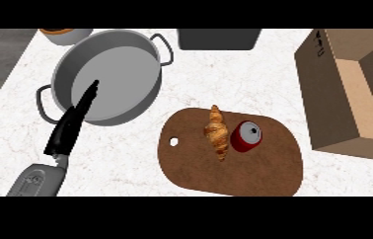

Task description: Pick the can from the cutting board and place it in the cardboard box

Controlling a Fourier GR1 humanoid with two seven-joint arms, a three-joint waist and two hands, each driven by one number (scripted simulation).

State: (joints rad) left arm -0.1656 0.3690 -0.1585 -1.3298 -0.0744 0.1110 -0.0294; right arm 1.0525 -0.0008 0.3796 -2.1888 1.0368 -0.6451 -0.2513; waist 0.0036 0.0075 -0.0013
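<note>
Head view: can (245, 137) on cutting board (218, 179), just beside croissant (216, 132), well right of left robot hand (67, 129), straight-fingered and empty; cardboard box (328, 99) farther right; right robot hand out of view.

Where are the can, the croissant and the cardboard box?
can (245, 136): head view, middle, where the silver lid meets the red side.
croissant (216, 132): head view, middle of the pastry.
cardboard box (329, 95): head view, outer side wall.
</note>
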